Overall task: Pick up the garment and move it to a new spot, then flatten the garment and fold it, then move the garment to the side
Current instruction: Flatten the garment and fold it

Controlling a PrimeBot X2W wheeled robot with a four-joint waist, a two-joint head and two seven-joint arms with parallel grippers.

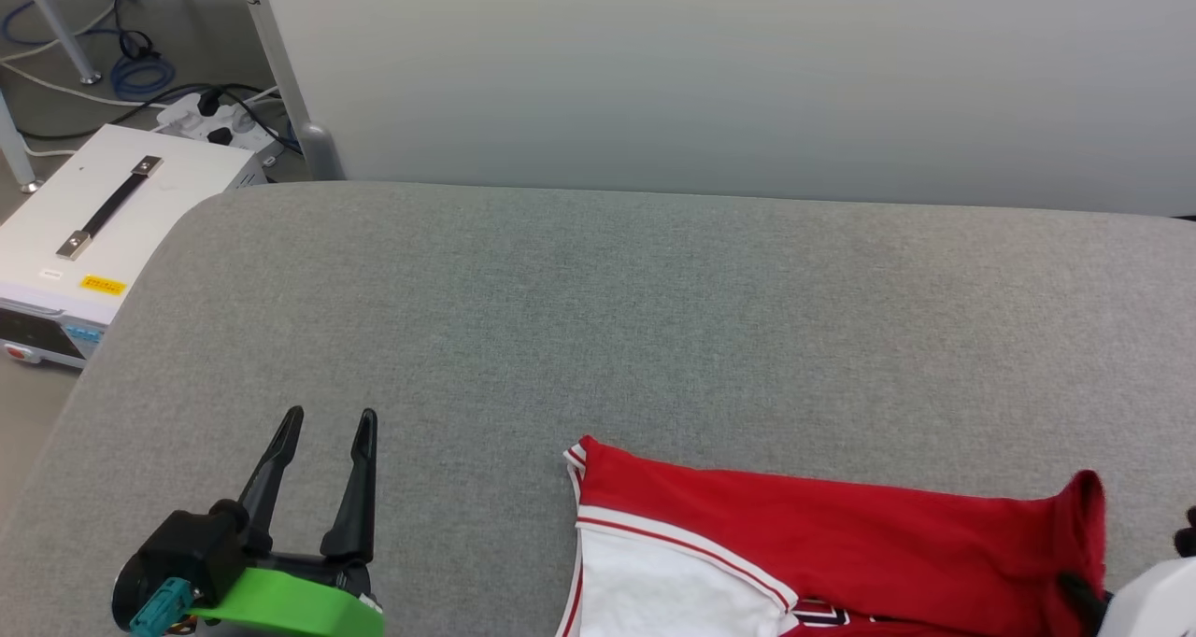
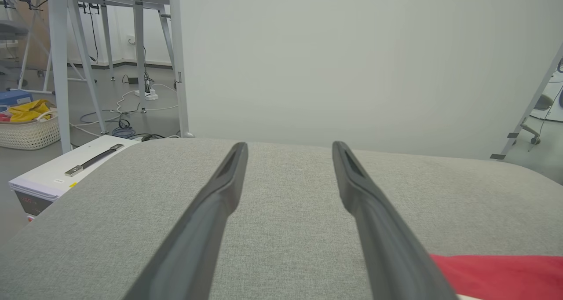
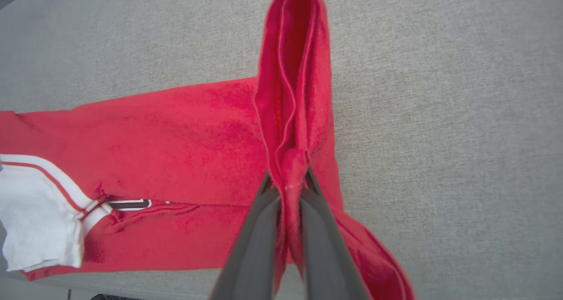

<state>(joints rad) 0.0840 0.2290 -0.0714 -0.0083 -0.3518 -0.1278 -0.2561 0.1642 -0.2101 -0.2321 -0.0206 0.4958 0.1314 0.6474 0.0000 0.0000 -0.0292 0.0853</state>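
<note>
Closest to the lens in the right wrist view, the right gripper point(image 3: 289, 177) is clenched on the garment point(image 3: 184, 128). Its two dark fingers point(image 3: 257, 229) press either side of a pinched red ridge of cloth that runs on toward 12 o'clock. The rest of the red jersey spreads toward 9 o'clock on the grey counter point(image 3: 440, 115). A white sleeve point(image 3: 39, 229) with red-striped trim lies at 8 o'clock, and a sliver of black, white-edged lettering point(image 3: 129, 204) shows just beside it.

From the head view the garment point(image 1: 841, 534) sits at 5 o'clock on the counter point(image 1: 598, 319), near the front edge, with its white sleeve point(image 1: 654, 581) toward 6 o'clock.

The left gripper point(image 1: 331, 416) hangs at 7 o'clock, released, fingers spread and holding nothing, well apart from the jersey. Its own wrist view shows the left gripper point(image 2: 289, 146) above bare grey fabric, with a red corner of the garment point(image 2: 497, 273) at 4 o'clock.

Off the counter at 10 o'clock stands a white box point(image 1: 103, 217) with a black handle. Cables and a power strip point(image 1: 220, 119) lie on the floor behind it.
</note>
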